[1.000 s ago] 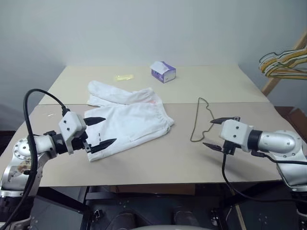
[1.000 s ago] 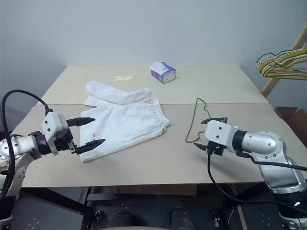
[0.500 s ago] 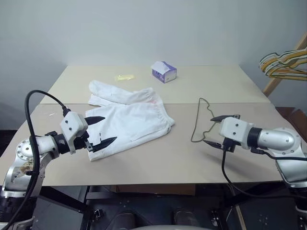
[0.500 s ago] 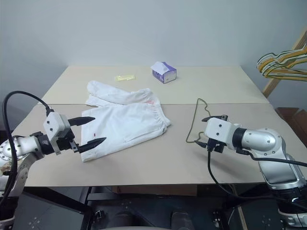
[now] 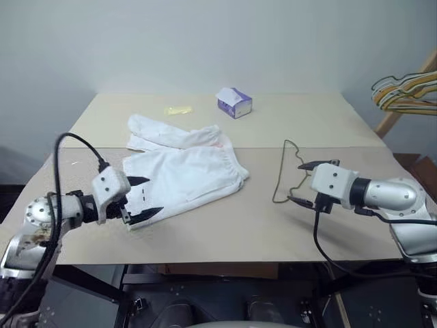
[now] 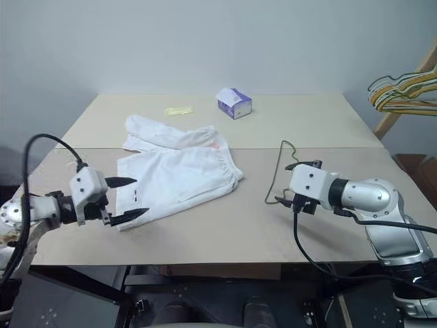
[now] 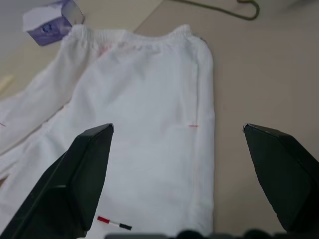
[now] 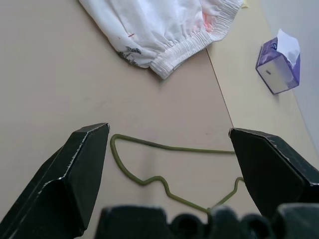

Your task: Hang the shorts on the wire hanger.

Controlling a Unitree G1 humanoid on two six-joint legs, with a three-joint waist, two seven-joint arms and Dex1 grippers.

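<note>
Beige table (image 5: pixel 205 232) holds shorts (image 5: pixel 184 171), wire hanger (image 5: pixel 281 179), tissue box (image 5: pixel 234 102).

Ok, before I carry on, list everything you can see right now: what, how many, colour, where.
shorts: one, white, flat on the table's left half, elastic waistband toward the middle.
wire hanger: one, dark olive, flat on the table right of the shorts.
tissue box: one, purple and white, far side of the table.
yellow item: one, small, pale yellow, far side, left of the tissue box.
bunched hangers: several, yellow, white and green, on a wooden rack at the right edge.
table: one, beige.
left gripper: black fingers open, at the shorts' near hem.
right gripper: black fingers open, beside the wire hanger.
</note>
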